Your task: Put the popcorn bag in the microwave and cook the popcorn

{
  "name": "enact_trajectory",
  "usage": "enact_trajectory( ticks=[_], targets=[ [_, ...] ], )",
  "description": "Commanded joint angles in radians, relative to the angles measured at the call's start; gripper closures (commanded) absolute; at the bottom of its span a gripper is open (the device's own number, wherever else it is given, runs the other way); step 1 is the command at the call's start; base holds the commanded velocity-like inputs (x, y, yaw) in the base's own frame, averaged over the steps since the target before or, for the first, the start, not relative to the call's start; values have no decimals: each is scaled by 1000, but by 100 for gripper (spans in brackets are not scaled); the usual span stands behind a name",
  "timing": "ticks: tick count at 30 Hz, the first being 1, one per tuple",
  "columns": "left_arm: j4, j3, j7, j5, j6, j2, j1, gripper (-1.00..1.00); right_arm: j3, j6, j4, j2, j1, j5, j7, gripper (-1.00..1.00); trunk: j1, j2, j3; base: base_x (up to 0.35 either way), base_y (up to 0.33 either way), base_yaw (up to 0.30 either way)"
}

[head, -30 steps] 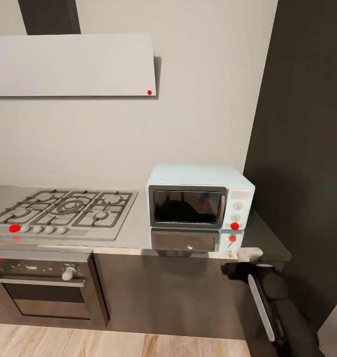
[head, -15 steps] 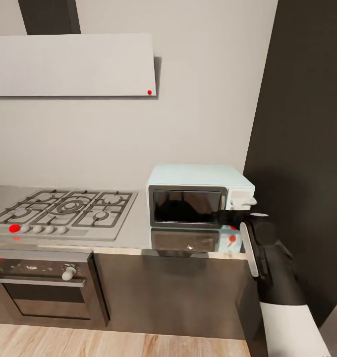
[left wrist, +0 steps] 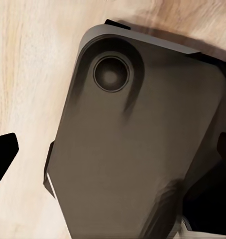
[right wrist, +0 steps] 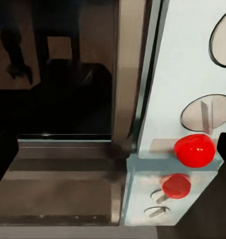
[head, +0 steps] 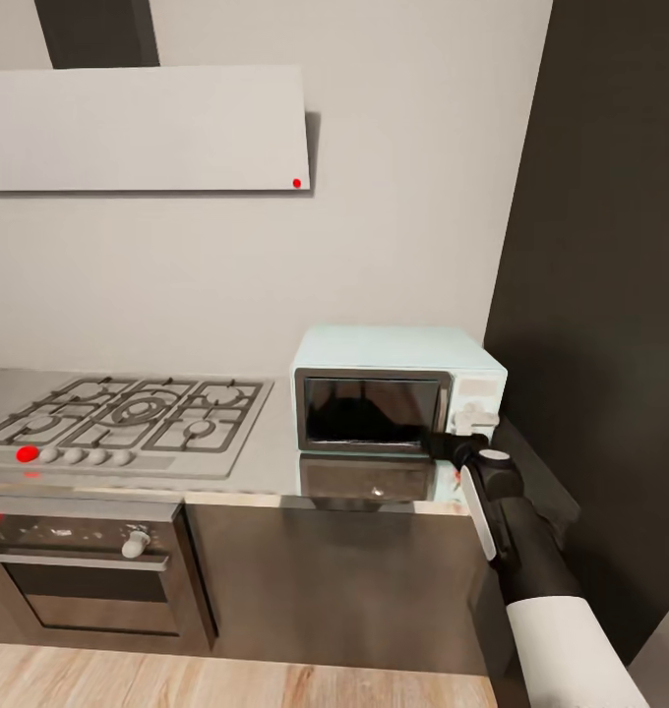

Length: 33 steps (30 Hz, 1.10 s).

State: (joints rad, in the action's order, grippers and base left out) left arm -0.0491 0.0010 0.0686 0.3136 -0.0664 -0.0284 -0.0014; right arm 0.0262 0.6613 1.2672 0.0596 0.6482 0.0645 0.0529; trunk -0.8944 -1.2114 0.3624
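Kitchen stock, counted. One pale mint-blue boxy microwave [head: 397,389] with dark glass door, shut, stands right of centre in the head view on one reflective grey steel worktop [head: 275,462], which mirrors its front. Its white control panel [right wrist: 185,79] carries two round knobs visible in the right wrist view, plus one red button [right wrist: 194,150] beneath them; a second red spot lower down is that button's reflection in the steel. One five-burner gas hob [head: 123,418] with grey grates lies at centre left, with a row of knobs on its front edge, the leftmost marked red. One dark steel oven [head: 79,565] sits below the hob. One flat white hood [head: 143,128] hangs at upper left, with one red dot at its lower right corner. One tall dark cabinet [head: 600,295] fills the right side. Pale wood floor [head: 177,678] runs along the bottom.

One right hand [head: 464,425], on a black and white arm, sits at the microwave's lower right front corner, just before the panel; whether it is open or closed cannot be told. One left hand: its wrist view shows a dark rounded robot part [left wrist: 137,144] over wood floor, state likewise unclear.
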Motion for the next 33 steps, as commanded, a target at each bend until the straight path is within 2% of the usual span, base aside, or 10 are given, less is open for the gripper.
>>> enact_trajectory(
  ticks=[1, 12, 20, 33],
  targets=[
    [0, -3, 2, 2, -2, -1, 0, -100, 1, -3, -6, 0, 1, 5, -1, -100, 0, -1, 1, 179, 0, 0],
    [-2, 6, 2, 5, -3, 0, 0, -100, 1, -20, -22, 0, 1, 7, -1, -100, 0, -1, 1, 72, 0, 0],
    [-2, 5, 2, 7, -3, 0, 0, -100, 1, -74, -23, 0, 1, 9, 55, -100, 0, -1, 1, 0, 0, 0],
    [-2, 5, 2, 7, -3, 1, 0, -100, 1, -77, -23, 0, 1, 2, 51, -100, 0, -1, 1, 3, 0, 0]
  ],
)
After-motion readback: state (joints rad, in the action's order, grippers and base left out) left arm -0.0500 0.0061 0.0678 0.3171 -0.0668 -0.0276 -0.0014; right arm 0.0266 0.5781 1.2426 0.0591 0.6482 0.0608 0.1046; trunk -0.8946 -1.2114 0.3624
